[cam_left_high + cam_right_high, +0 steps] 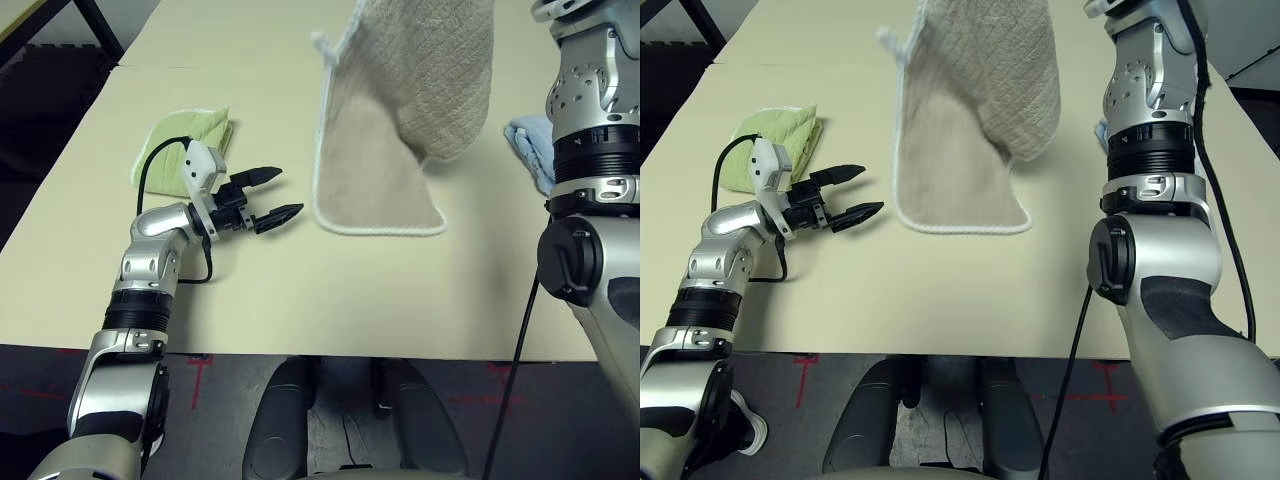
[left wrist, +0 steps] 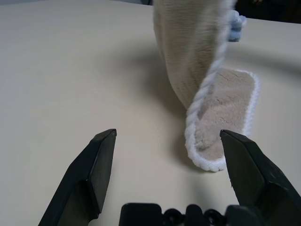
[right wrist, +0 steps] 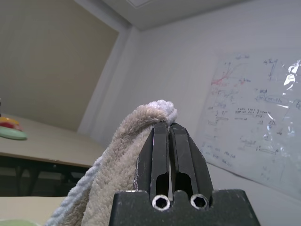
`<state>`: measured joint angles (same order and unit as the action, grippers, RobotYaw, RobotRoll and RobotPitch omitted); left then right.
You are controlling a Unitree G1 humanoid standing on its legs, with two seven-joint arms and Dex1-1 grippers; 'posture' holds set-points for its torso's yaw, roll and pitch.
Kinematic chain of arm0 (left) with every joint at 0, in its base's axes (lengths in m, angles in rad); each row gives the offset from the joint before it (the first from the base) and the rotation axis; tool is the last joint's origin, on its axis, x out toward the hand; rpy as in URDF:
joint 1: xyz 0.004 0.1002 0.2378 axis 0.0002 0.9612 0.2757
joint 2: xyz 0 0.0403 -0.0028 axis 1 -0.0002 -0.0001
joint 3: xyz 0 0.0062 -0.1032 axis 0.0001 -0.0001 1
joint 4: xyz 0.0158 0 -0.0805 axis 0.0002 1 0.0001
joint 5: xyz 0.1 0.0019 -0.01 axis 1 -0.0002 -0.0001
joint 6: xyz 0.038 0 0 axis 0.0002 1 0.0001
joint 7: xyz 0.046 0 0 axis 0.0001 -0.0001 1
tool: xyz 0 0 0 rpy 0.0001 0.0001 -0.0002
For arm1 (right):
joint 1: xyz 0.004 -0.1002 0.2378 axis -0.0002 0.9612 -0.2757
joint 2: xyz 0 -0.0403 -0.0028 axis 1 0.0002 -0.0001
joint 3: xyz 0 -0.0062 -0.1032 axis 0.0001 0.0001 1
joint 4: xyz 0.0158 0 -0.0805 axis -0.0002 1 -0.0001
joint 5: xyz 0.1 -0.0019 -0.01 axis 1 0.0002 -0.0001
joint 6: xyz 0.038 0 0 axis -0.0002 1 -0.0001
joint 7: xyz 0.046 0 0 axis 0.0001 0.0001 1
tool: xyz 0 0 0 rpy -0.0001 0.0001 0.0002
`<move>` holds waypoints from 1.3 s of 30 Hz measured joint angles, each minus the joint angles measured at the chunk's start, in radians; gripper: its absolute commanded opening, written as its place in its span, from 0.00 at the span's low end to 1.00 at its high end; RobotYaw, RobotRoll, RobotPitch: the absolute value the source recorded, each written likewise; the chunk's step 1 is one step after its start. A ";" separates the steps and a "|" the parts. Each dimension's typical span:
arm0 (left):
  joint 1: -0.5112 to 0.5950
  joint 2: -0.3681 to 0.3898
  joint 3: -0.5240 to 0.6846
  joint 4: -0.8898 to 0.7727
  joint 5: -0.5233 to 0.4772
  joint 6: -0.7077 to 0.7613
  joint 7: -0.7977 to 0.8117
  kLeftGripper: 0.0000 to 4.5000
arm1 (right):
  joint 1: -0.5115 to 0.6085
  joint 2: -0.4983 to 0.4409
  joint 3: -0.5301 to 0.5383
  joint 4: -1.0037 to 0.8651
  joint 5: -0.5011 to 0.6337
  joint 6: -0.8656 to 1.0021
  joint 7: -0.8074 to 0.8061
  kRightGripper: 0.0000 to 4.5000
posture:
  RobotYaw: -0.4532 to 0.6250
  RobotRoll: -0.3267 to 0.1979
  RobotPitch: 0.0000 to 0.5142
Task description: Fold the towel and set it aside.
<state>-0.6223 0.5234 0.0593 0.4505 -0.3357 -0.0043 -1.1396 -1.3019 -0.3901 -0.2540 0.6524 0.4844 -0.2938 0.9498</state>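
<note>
Desk: pale cream top, carrying every item below.

Left gripper: nearest item, held low over the desk on the left side, pointing level toward the towel's lower end. Fingers spread wide apart, nothing between them. A black cable loops from its wrist across the desk.

Towel: beige terry cloth with white stitched edging. Lower end lies flat on the desk at centre, its rounded white-edged corners toward the robot, near the left gripper but apart from it. The rest rises off the desk and drapes back over itself, hanging from above. A small white loop stands out at its upper left edge.

Right gripper: raised high on the right, above the desk. Fingers pressed together, clamped on a white-edged fold of the towel, which drapes down from the fingertips.

Green towel: folded, on the desk behind the left gripper, well apart from the beige one.

Blue towel: on the desk at right, partly hidden by the right arm.

Whiteboard: on the far wall, with writing too small to read.
</note>
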 measured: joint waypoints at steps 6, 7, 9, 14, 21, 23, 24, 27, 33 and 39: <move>-0.018 -0.018 -0.005 0.001 -0.010 0.076 -0.009 1.00 | 0.027 0.002 0.003 -0.098 0.012 0.069 -0.004 0.01 | 0.37 0.62 0.50; -0.021 -0.017 -0.009 -0.003 -0.017 0.101 -0.020 1.00 | 0.029 0.002 0.003 -0.106 0.012 0.075 -0.006 0.01 | 0.37 0.62 0.49; -0.021 -0.016 -0.024 -0.013 -0.025 0.154 -0.046 1.00 | 0.033 0.002 0.003 -0.114 0.011 0.081 -0.012 0.01 | 0.37 0.62 0.49; -0.017 0.012 -0.061 -0.090 -0.056 0.320 -0.106 1.00 | 0.033 0.002 0.004 -0.122 0.008 0.091 -0.023 0.01 | 0.37 0.62 0.49; 0.001 0.009 -0.066 -0.116 -0.057 0.396 -0.076 1.00 | 0.032 0.002 0.005 -0.124 0.000 0.089 -0.038 0.01 | 0.38 0.62 0.50; 0.001 0.009 -0.066 -0.116 -0.057 0.418 -0.067 1.00 | 0.030 0.002 0.006 -0.123 -0.004 0.086 -0.039 0.01 | 0.38 0.62 0.50; 0.000 0.009 -0.066 -0.116 -0.057 0.430 -0.062 1.00 | 0.029 0.002 0.006 -0.122 -0.005 0.084 -0.040 0.01 | 0.38 0.62 0.50; 0.000 0.007 -0.066 -0.117 -0.057 0.483 -0.037 1.00 | 0.016 0.002 0.006 -0.112 -0.016 0.071 -0.043 0.01 | 0.38 0.62 0.50; -0.019 -0.006 -0.069 -0.122 -0.060 0.558 -0.005 0.91 | -0.007 0.001 0.005 -0.088 -0.027 0.050 -0.051 0.00 | 0.38 0.62 0.50; -0.020 -0.018 -0.068 -0.122 -0.077 0.609 0.008 0.45 | -0.007 0.001 0.005 -0.076 -0.035 0.042 -0.051 0.00 | 0.38 0.62 0.50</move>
<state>-0.6424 0.5055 -0.0089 0.3282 -0.4125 0.6049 -1.1317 -1.3089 -0.3894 -0.2486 0.5763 0.4495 -0.2515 0.8989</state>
